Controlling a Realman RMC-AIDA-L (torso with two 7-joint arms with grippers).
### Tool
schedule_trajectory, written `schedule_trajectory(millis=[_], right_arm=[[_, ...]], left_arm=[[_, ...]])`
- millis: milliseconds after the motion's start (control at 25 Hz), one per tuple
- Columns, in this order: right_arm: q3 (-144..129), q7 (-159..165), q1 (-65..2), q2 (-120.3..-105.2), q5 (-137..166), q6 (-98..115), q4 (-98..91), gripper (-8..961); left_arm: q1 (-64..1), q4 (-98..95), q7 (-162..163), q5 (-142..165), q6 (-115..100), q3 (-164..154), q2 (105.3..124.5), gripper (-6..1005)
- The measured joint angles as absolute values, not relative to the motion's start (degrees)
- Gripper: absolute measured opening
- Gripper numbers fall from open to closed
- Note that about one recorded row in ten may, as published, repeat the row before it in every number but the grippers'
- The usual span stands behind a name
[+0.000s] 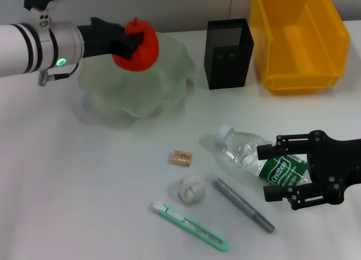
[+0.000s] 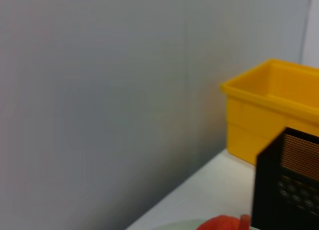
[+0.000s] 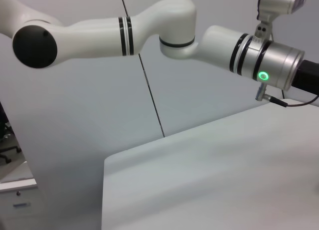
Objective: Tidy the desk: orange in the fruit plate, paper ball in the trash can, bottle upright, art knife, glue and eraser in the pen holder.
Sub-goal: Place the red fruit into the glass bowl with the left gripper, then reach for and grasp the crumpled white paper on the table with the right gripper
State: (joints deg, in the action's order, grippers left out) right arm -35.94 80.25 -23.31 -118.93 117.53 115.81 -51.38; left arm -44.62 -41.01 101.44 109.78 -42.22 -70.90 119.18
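Note:
My left gripper (image 1: 131, 43) is shut on the orange (image 1: 140, 47) and holds it just over the pale green wavy fruit plate (image 1: 163, 85) at the back left. The orange's top also shows in the left wrist view (image 2: 222, 224). My right gripper (image 1: 268, 172) is open with its fingers above the clear bottle (image 1: 248, 153), which lies on its side with a green label. The eraser (image 1: 182, 157), paper ball (image 1: 192, 190), green art knife (image 1: 192, 227) and grey glue stick (image 1: 243, 205) lie on the table in front. The black mesh pen holder (image 1: 228, 52) stands at the back.
A yellow bin (image 1: 302, 40) stands at the back right beside the pen holder; both also show in the left wrist view, the bin (image 2: 264, 115) behind the pen holder (image 2: 289, 185). The right wrist view shows my left arm (image 3: 149, 33) over the white table (image 3: 209, 175).

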Motion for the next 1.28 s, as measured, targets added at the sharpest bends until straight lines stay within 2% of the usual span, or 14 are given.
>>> schedule_trajectory(millis=[160, 800, 1120, 1280], right_arm=[[-35.95, 80.12, -23.46, -118.91, 117.53, 115.55, -50.86, 728], [-35.24, 78.93, -23.8, -118.66, 117.44, 115.23, -50.81, 723], [-35.51, 82.64, -24.58, -118.47, 116.88, 116.29, -54.22, 721], [-36.05, 87.84, -25.75, -118.46, 117.01, 116.15, -57.44, 720]], left_arm=[[-43.78, -41.03, 100.99, 107.13, -39.34, -72.8, 119.18, 59], [-40.41, -44.17, 100.23, 106.07, -42.56, -73.2, 118.74, 675], [-31.08, -53.24, 94.1, 99.26, -70.0, -64.7, 118.25, 819], [-28.07, -52.4, 93.28, 97.82, -85.12, -57.76, 117.77, 819]])
